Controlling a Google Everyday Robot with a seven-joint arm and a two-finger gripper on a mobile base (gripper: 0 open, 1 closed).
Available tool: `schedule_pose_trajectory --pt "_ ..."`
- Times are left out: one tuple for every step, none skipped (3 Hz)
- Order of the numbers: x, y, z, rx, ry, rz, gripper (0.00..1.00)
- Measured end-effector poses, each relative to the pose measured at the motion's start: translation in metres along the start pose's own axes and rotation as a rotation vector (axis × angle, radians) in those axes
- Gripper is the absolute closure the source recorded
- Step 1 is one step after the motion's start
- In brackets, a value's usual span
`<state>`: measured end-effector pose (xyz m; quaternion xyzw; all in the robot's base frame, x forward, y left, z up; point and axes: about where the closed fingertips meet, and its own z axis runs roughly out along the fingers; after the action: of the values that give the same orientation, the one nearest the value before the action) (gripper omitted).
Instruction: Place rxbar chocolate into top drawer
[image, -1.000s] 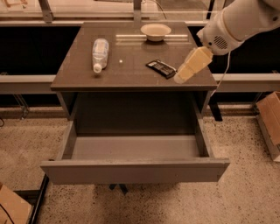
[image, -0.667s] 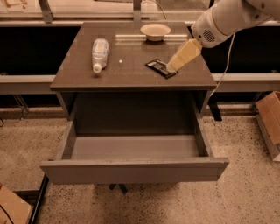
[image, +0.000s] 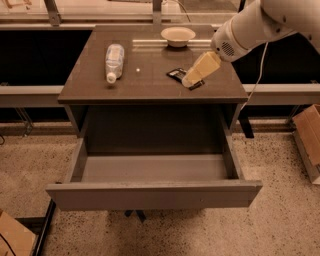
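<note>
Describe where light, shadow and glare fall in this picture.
Camera view: warm, dim light; a pale glare streak crosses the cabinet top beside the bowl; the open top drawer darkens toward its back; the gripper hangs over the rxbar chocolate on the picture's right, hiding part of it.

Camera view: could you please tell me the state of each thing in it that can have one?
top drawer: pulled open, nothing inside.
rxbar chocolate: lying flat on the cabinet top, not yet in the drawer.
pincer: tipped down over the bar, partly covering it; contact unclear.
bottle: lying on its side.
bowl: upright at the back.
</note>
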<state>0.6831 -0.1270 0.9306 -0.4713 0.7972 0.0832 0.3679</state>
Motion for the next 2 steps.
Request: schedule_pose_trajectory --pt "0.0 -0.007 0.041 -0.015 -0.023 0.052 0.0" --pt "-0.001 -0.028 0.089 -0.022 -0.077 0.141 0.0"
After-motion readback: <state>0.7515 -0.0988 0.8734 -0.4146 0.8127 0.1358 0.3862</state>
